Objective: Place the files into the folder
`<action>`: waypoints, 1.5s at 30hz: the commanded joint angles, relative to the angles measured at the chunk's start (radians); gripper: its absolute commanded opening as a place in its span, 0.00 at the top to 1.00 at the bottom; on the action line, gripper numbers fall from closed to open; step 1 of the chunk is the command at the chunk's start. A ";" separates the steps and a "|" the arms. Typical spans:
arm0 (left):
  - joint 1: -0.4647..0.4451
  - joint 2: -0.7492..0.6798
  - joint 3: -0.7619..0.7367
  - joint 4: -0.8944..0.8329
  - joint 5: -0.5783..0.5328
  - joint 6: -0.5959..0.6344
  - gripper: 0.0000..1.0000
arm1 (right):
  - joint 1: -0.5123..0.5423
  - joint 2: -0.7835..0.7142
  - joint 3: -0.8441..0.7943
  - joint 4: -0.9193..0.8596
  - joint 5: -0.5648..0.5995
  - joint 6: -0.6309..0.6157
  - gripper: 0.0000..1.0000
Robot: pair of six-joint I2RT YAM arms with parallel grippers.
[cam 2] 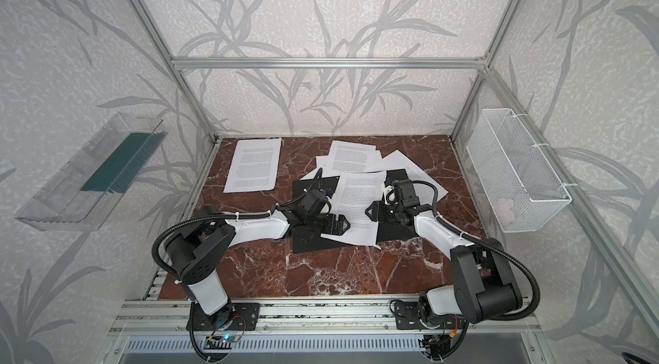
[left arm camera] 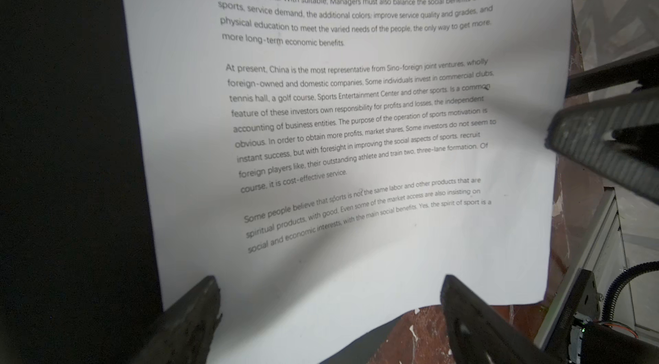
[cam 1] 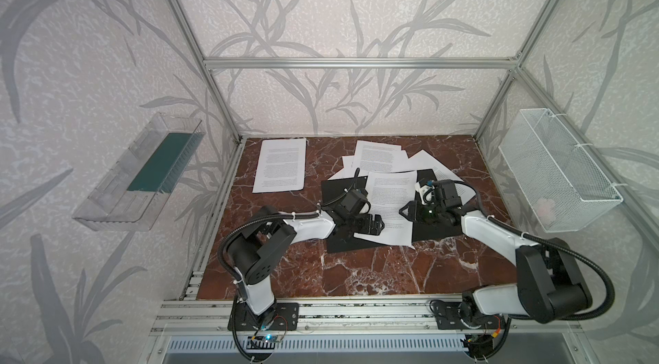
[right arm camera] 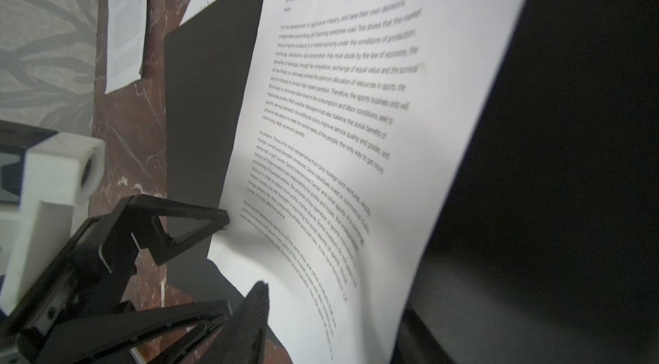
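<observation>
Files (cam 2: 353,157): thin white printed sheets, judged light, floppy and slippery on one another; likely to buckle if pushed, best pinched at a free edge or corner. One sheet (cam 1: 388,201) lies across the folder (cam 1: 344,242), which is open, black inside up, on the desk (cam 1: 356,273). A loose pile (cam 1: 378,157) lies just beyond the folder, and a single sheet (cam 1: 281,166) left of it. Left hand (cam 1: 374,225): spread wide, empty, over the folder's near part. Right hand (cam 1: 404,210): at that sheet's right edge; grip cannot be told.

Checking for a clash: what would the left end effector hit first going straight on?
Probably the printed sheet on the open folder, close ahead; if it clears that, the right end effector facing it. Depth unclear.
</observation>
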 commanded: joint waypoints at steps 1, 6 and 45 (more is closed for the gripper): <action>0.016 0.064 -0.033 -0.113 -0.058 -0.016 0.03 | -0.004 -0.101 -0.070 0.098 0.102 0.065 0.54; 0.016 0.064 -0.036 -0.103 -0.049 -0.018 0.03 | -0.005 -0.108 -0.127 0.181 0.070 0.088 0.56; 0.026 0.091 -0.045 -0.063 -0.003 -0.049 0.03 | 0.001 -0.015 -0.312 0.589 0.128 0.305 0.85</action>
